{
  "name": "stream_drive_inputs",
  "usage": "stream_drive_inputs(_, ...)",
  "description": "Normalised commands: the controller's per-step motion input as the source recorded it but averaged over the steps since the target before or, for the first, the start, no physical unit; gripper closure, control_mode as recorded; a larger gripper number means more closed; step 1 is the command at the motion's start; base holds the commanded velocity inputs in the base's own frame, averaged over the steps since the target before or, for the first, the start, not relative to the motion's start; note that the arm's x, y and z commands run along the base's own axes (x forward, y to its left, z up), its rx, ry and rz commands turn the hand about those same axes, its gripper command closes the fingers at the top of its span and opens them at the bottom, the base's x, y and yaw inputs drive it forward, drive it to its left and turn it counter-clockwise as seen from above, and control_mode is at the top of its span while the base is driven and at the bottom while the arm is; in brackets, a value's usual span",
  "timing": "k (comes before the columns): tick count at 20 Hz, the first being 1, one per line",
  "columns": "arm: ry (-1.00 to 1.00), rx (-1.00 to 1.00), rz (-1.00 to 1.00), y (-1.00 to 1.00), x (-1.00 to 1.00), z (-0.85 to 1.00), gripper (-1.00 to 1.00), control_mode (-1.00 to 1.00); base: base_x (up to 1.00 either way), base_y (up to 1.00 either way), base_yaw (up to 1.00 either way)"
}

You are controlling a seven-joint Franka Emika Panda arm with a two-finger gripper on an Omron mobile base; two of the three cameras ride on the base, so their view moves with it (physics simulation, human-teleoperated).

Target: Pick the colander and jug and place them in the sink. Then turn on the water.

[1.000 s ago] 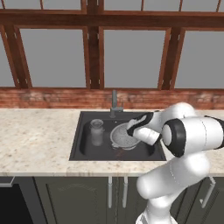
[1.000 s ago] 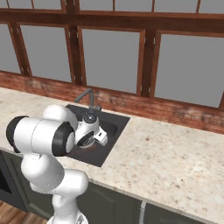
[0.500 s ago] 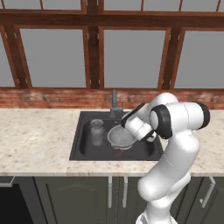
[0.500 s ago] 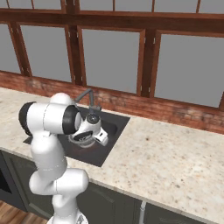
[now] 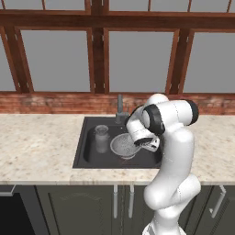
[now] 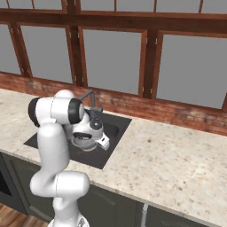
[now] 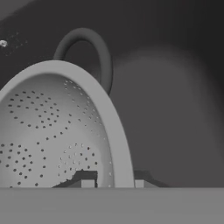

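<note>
Dark grey, nearly black rectangular sink (image 5: 87, 142) set into the speckled beige stone counter (image 5: 36, 147), below the brick sill and wood-framed windows. Round silvery-grey perforated metal colander (image 5: 124, 146) inside the sink, right of centre in the basin, rim up. Dull grey cylindrical jug (image 5: 101, 137) with narrower neck and flared rim also inside the sink, upright, just left of the colander, near it but whether touching cannot be told. Slim grey faucet (image 5: 120, 106) at the sink's back edge, behind the colander; no blue stream from it. White arm bent down over the sink's right part, hand low at the colander's right rim. Pincer (image 7: 113, 180) clamped on the colander's rim: 2 dark fingertips (image 7: 86, 179) close together, 1 inside the bowl, 1 outside, rim between them. Looped side handle (image 7: 87, 52) on the colander's far edge in the hand view, dark sink wall behind it.
</note>
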Motion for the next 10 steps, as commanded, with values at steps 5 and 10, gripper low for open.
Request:
stream_drive_inputs(5, -0.01, 0.0, 0.0, 0.0, 0.25, -0.37, 1.0, -1.0, 0.0, 0.0, 0.0)
stream_drive_inputs(10, -0.02, 0.0, 0.0, 0.01, 0.25, -0.34, 1.0, -1.0, 0.0, 0.0, 0.0)
